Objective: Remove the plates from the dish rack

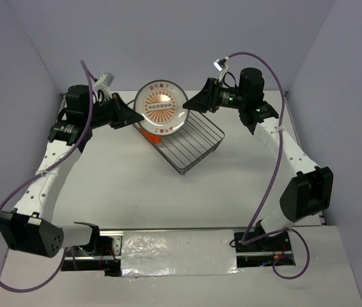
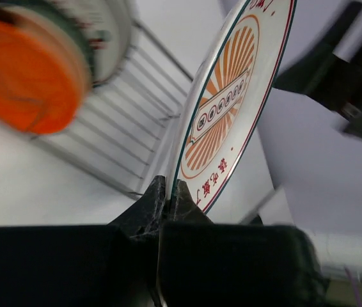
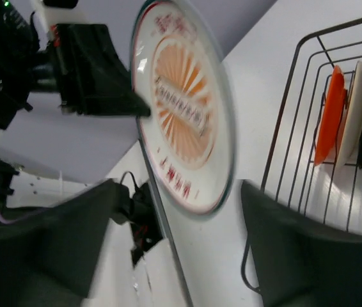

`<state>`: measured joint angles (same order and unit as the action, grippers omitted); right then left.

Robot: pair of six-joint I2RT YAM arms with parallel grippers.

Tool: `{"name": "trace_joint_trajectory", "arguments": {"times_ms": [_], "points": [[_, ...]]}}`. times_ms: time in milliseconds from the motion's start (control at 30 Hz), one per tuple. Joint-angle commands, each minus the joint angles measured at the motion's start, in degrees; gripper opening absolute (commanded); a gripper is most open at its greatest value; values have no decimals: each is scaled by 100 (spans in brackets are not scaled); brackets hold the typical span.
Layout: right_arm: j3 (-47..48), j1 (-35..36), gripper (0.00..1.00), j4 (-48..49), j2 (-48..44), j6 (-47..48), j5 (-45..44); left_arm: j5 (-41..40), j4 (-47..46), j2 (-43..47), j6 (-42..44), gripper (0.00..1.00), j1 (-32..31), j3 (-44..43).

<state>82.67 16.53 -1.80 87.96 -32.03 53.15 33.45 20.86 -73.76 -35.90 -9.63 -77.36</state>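
Note:
A white plate with an orange-red sunburst motif is held upright in the air above the far left end of the dish rack. My left gripper is shut on its left rim; the left wrist view shows the jaws pinching the plate's edge. My right gripper is open at the plate's right side. In the right wrist view the plate stands ahead of my open right gripper, apart from both fingers. Several plates stay in the rack, including an orange-backed one.
The rack sits diagonally at the middle of the table's far part. The orange-backed plate and a grey-green one stand at its left end, below the lifted plate. The purple back wall is close behind both grippers.

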Motion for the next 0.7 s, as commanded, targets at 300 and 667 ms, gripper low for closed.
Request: {"name": "trace_joint_trajectory", "arguments": {"times_ms": [300, 667], "points": [[1839, 34, 100, -2676, 686, 1013, -4179, -3558, 2099, 1285, -1815, 0, 2271, 1925], [4177, 447, 80, -3528, 2795, 3132, -5227, -2528, 137, 213, -1613, 13, 2914, 3658]]}}
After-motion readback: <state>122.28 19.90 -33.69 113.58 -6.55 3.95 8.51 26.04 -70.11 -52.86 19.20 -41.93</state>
